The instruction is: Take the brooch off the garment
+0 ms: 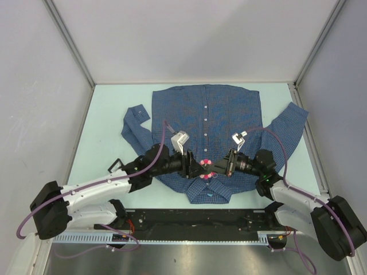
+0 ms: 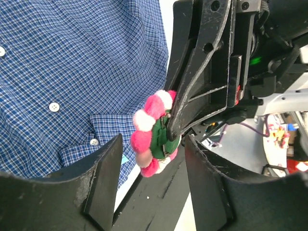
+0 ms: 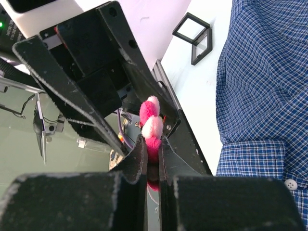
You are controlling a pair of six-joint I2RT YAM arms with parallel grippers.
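The blue checked shirt (image 1: 206, 114) lies flat on the table, collar end toward the arms. My right gripper (image 1: 217, 169) is shut on the pink flower brooch (image 1: 206, 165) and holds it above the shirt's near end. In the right wrist view the jaws (image 3: 154, 144) pinch the brooch (image 3: 151, 118) edge-on. My left gripper (image 1: 198, 168) is open. In the left wrist view its jaws (image 2: 153, 161) stand on either side of the brooch (image 2: 147, 130) without touching it. The brooch's green back shows. The shirt (image 2: 72, 62) lies behind, apart from the brooch.
A small black square frame (image 1: 114, 166) lies on the table left of the shirt; it also shows in the right wrist view (image 3: 195, 36). The black base rail (image 1: 195, 217) runs along the near edge. Grey walls enclose the table on three sides.
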